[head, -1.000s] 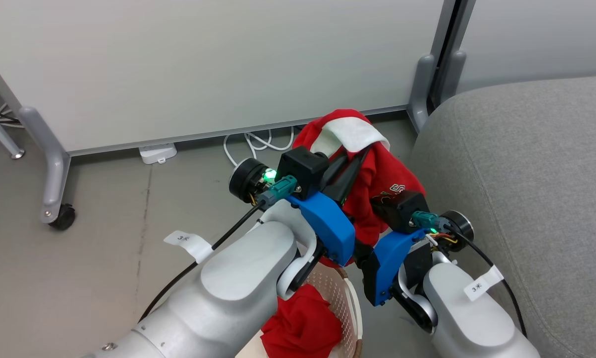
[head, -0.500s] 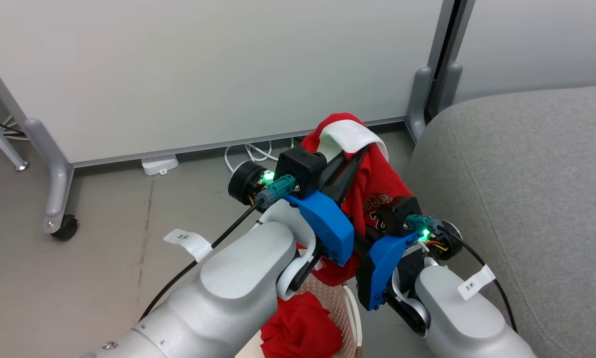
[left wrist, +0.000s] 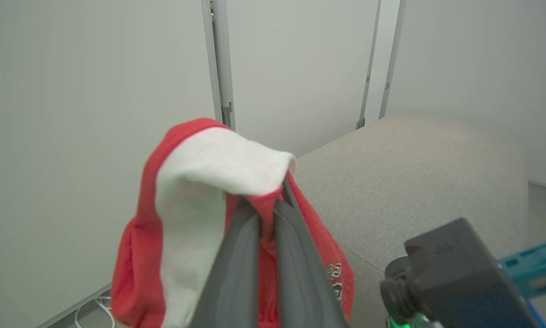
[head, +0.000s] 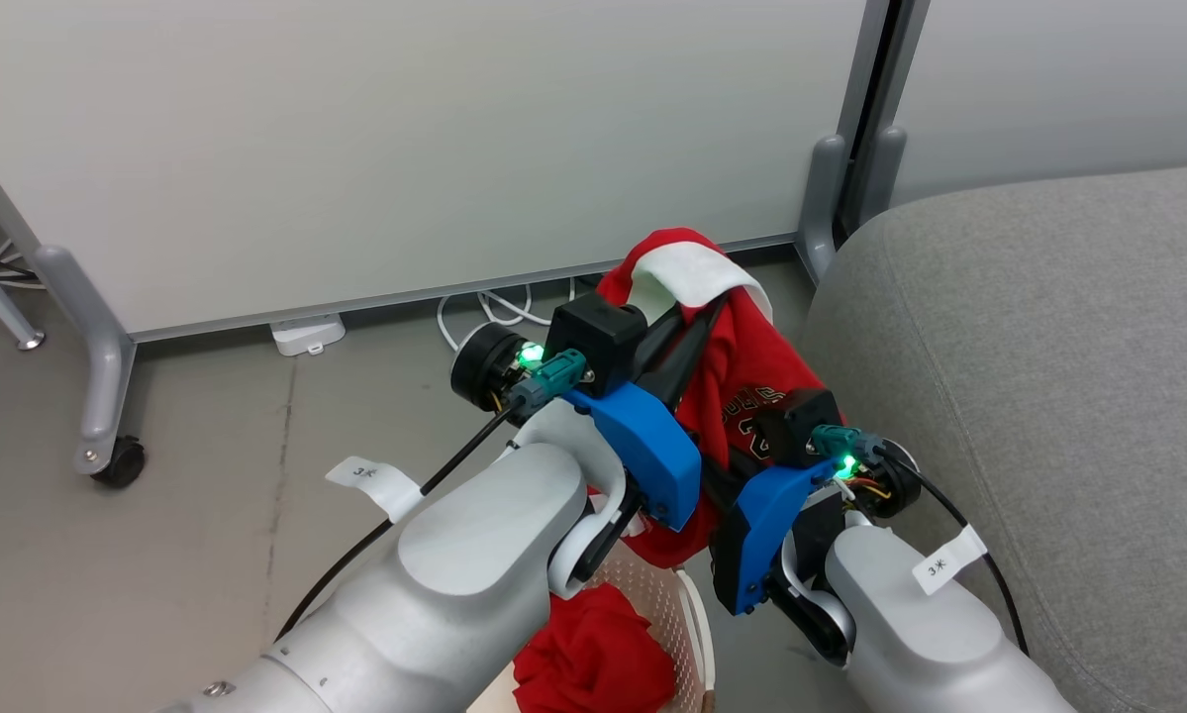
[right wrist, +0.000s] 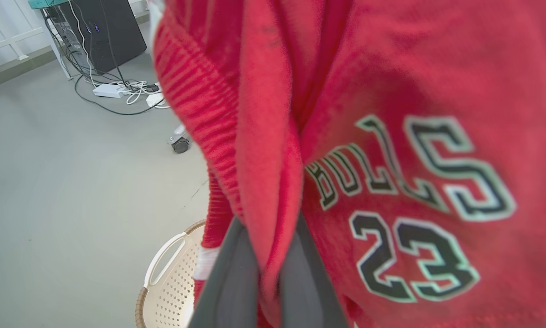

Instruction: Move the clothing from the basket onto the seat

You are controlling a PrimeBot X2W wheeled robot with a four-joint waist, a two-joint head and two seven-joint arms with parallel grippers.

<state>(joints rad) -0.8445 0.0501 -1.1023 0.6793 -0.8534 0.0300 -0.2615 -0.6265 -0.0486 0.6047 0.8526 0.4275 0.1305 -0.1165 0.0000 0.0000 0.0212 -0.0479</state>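
- Head view: the printed red garment (head: 751, 361) hangs in the air beside the sofa cushion (head: 1048, 347) without touching it. Its white band is draped over the tips of the left pincer (head: 712, 312), which is clamped on the cloth. The lower folds dangle over the basket (head: 690, 619), where the plain red garment (head: 593, 663) lies crumpled.
- Against a second ago, the right arm (head: 900, 634) has closed its pincer with its wrist almost still, and more of the dark lettering now shows. The partition (head: 405, 129) and cushion sit slightly further left, but that is the camera shifting.
- Left wrist view: the left pincer (left wrist: 267, 202) has its fingers pressed together on a red fold just under the white band. The garment (left wrist: 136, 237) droops to the left of them. The cushion (left wrist: 414, 159) lies beyond, well apart from the cloth.
- Right wrist view: the right pincer (right wrist: 268, 228) is closed tight on a vertical fold of the garment (right wrist: 391, 91), a grip taken only within the last second. The lettering and the number 23 sit just right of the fold. The basket (right wrist: 172, 278) stands on the grey floor (right wrist: 72, 182) below.
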